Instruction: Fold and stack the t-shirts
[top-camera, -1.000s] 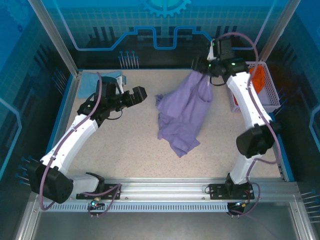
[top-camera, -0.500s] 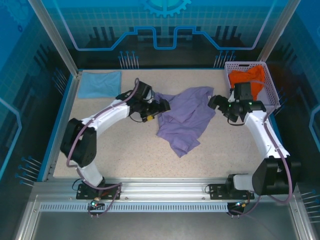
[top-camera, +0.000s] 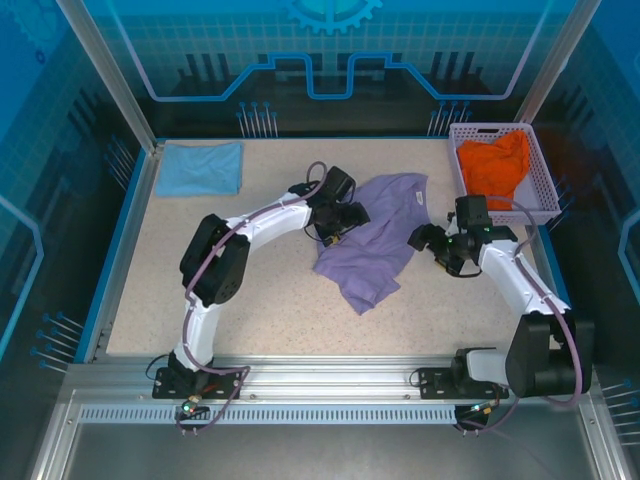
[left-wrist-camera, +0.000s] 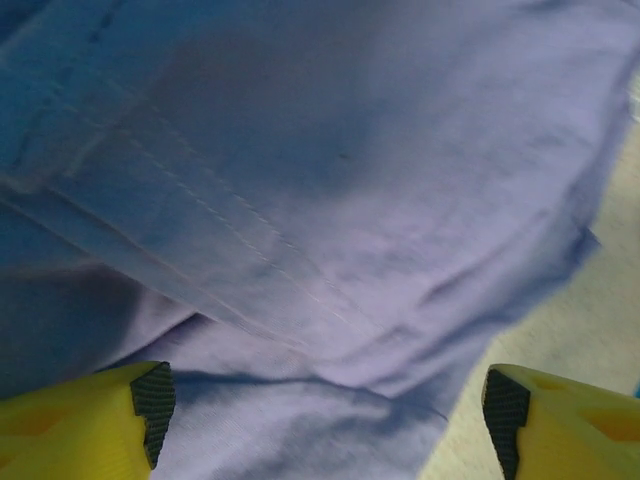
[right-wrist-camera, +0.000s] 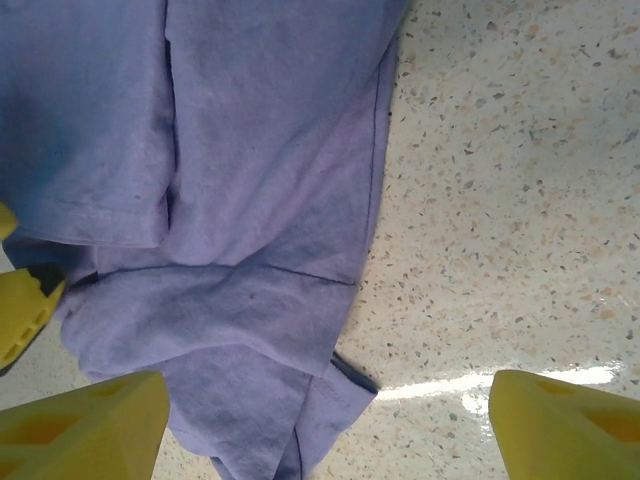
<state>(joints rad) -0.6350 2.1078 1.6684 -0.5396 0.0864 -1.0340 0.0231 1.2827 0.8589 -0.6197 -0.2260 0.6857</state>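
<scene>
Basket (top-camera: 547, 188) holds the crumpled orange shirt (top-camera: 495, 165). Lavender shirt (top-camera: 375, 240) lies rumpled between left gripper (left-wrist-camera: 322, 400) and right gripper (right-wrist-camera: 325, 408). Both are spread wide, gripping nothing.

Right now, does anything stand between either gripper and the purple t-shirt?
Nothing visible does. The left gripper hangs open directly over the purple t-shirt; the right gripper is open over its right edge.

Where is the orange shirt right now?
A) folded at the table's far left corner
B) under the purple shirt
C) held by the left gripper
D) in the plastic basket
D: the orange shirt lies bunched inside the basket at the far right corner.
</scene>
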